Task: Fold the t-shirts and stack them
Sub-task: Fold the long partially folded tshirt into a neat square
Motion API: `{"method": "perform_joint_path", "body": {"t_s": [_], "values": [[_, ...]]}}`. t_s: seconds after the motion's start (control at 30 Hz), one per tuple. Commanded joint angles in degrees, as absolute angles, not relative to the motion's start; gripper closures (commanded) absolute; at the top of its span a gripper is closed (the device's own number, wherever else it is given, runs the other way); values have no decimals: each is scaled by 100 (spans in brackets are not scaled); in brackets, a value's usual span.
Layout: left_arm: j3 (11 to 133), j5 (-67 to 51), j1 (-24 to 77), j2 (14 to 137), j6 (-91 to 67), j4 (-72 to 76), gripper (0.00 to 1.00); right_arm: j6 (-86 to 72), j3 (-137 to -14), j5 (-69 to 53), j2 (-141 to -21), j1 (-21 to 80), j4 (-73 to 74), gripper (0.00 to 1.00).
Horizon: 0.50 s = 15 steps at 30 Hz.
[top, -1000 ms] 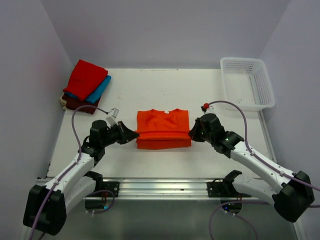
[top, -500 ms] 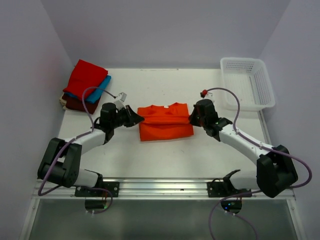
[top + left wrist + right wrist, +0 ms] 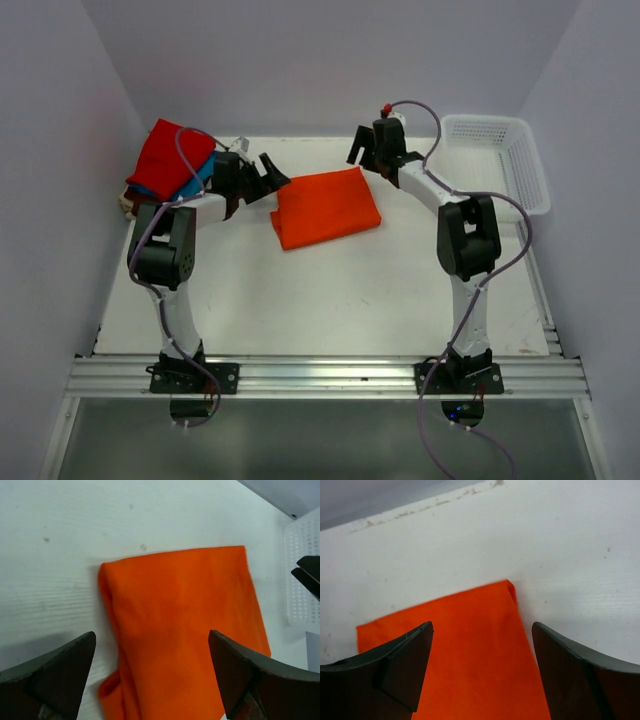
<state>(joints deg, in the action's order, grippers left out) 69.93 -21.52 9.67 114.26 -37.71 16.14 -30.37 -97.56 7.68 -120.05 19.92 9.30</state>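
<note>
The bright orange t-shirt [image 3: 325, 206] lies folded into a slanted rectangle at the far middle of the table, flat and free. My left gripper [image 3: 273, 173] stands open just off its far left corner; in the left wrist view the orange t-shirt [image 3: 185, 625] fills the space below the open left gripper [image 3: 152, 680]. My right gripper [image 3: 364, 160] is open above the far right corner, and in its own view the orange t-shirt [image 3: 455, 650] lies under the open right gripper [image 3: 482, 675]. Neither holds cloth. The red, turquoise and maroon t-shirts [image 3: 170, 165] sit stacked at the far left.
A white mesh basket [image 3: 520, 190] stands at the far right corner, its wall [image 3: 302, 580] visible in the left wrist view. Both arms stretch far out from their bases. The grey walls close in on the left, back and right.
Both grippers moved from the shirt's sides to the far part of the table, carrying the cloth over into another fold. Both then went from shut to open and let go.
</note>
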Motion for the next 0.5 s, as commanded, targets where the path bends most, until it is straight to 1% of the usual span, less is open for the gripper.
{"method": "perform_joint_path", "body": {"t_s": [0.0,0.03,0.07,0.1,0.23,0.33,0.47], "values": [[6876,-1724,870,11172,-3849,1361,0,-2733,-10197,510,-12270,1828,1575,15],[6673,-1662,870,11014,-3876,1658,0,-2760,-9595,484,-11904,1811,1295,14],[6384,-1505,870,10717,-3876,1713,0,-2760,-9276,483,-11718,1793,840,12],[6276,-1459,870,10592,-3867,1723,0,-2760,-8750,501,-11551,1793,687,11],[5759,-1634,888,9916,-3876,1653,0,-2725,-7887,501,-10821,1767,195,11],[5582,-1784,923,9599,-3806,1303,0,-2698,-7341,449,-10539,1758,35,11],[5134,-1845,984,9264,-3674,889,0,-2716,-7146,229,-10398,1767,105,11]]}}
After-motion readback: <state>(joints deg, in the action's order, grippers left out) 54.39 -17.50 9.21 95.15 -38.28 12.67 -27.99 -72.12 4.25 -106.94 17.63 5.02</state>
